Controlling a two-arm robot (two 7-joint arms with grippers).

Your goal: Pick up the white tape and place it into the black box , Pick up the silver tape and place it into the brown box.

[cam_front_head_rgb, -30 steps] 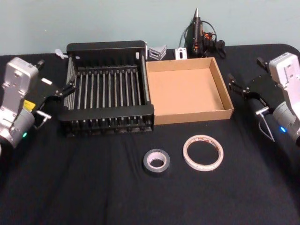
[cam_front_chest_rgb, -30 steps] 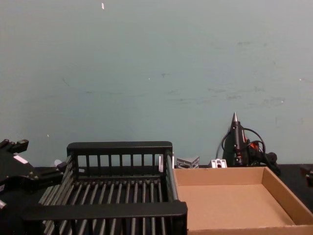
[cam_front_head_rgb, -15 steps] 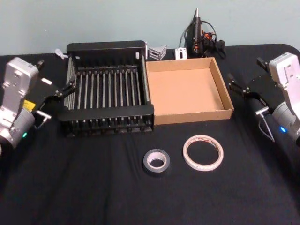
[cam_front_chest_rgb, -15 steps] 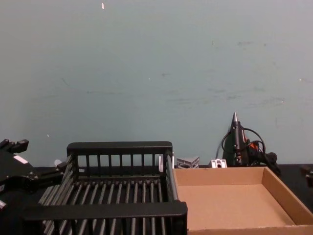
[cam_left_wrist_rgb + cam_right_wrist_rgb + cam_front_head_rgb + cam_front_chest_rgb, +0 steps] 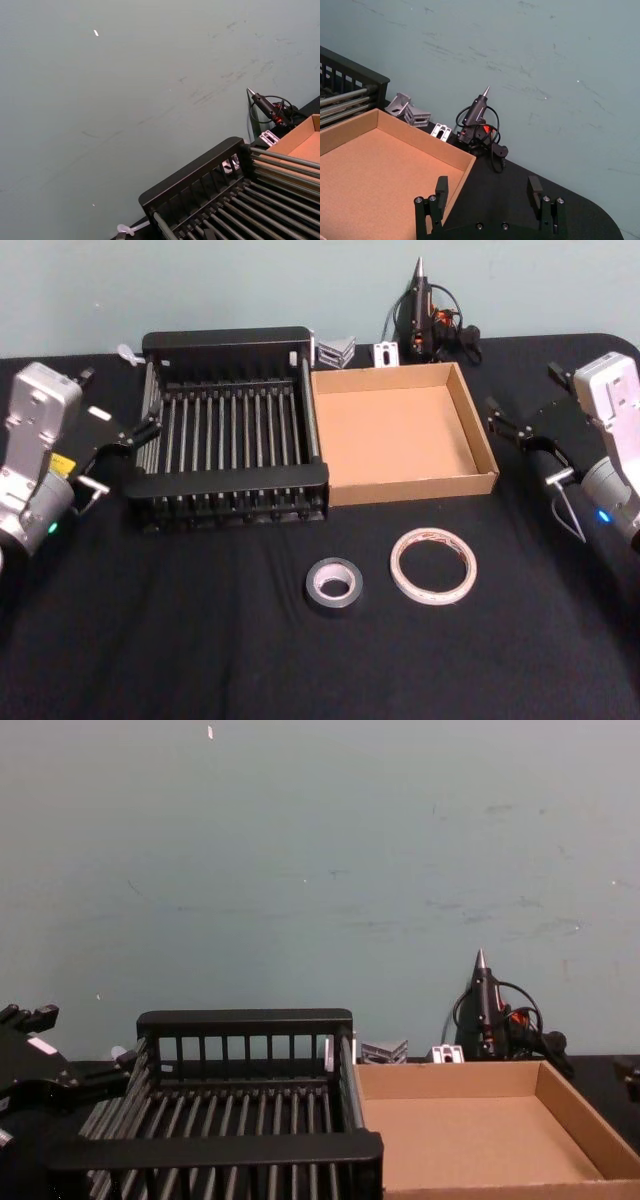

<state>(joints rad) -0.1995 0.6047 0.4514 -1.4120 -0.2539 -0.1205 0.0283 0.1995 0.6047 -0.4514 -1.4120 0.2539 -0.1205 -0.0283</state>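
The white tape (image 5: 433, 565) lies flat on the black tablecloth, in front of the brown box (image 5: 396, 435). Just left of it lies the smaller silver tape (image 5: 334, 583). Behind them the black box (image 5: 226, 344) and the brown box stand side by side, both with nothing inside. My left gripper (image 5: 118, 400) hovers open at the black box's left side. My right gripper (image 5: 522, 392) hovers open to the right of the brown box; the right wrist view shows its fingers (image 5: 441, 187) spread wide with nothing between them. Both grippers are far from the tapes.
A glue gun (image 5: 421, 302) with its cord and small metal brackets (image 5: 337, 350) sit at the table's far edge, behind the boxes. A teal wall (image 5: 320, 870) rises right behind the table. Bare cloth (image 5: 160, 640) stretches in front of the tapes and boxes.
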